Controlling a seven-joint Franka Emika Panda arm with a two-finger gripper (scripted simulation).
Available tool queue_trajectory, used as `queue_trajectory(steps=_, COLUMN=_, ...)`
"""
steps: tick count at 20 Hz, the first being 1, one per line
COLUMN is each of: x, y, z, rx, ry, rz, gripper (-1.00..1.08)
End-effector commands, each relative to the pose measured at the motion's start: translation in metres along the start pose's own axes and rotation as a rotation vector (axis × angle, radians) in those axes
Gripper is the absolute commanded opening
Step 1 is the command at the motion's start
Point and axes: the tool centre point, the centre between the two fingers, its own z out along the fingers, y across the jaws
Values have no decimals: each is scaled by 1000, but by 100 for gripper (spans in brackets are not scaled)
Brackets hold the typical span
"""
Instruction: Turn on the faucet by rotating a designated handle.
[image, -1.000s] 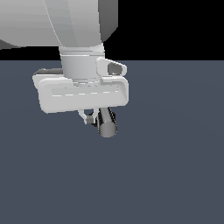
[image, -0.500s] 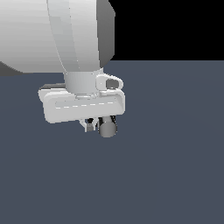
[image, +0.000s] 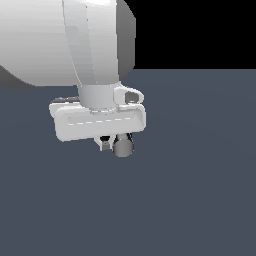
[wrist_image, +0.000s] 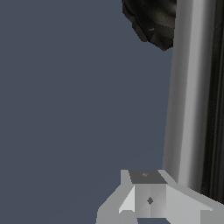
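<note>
You see the straight grey metallic cylindrical handle (image: 122, 146) pointing its flat end toward the exterior camera beneath the white gripper (image: 111, 142), whose body hides the faucet and its finger spacing.

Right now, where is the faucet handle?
In the exterior view the handle pokes out just under the gripper, near centre; the wrist view shows it beside one of the fingers.

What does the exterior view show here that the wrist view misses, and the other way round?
Only the exterior view shows the whole white gripper body and arm low over the faucet, with the handle's flat round end facing the camera. Only the wrist view shows the black ribbed base and the handle's full length. Both show the grey handle close beside a fingertip.
</note>
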Motion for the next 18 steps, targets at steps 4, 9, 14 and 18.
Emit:
queue_trajectory(steps=4, x=2, y=27, z=0, rx=-1, ry=0, rz=2, gripper=-100)
queue_trajectory(steps=9, x=4, y=52, z=1, rx=-1, ry=0, rz=2, gripper=-100)
queue_trajectory(steps=14, x=6, y=76, z=1, rx=-1, ry=0, rz=1, gripper=-100)
queue_trajectory(steps=18, x=8, y=95, z=2, rx=-1, ry=0, rz=1, gripper=-100)
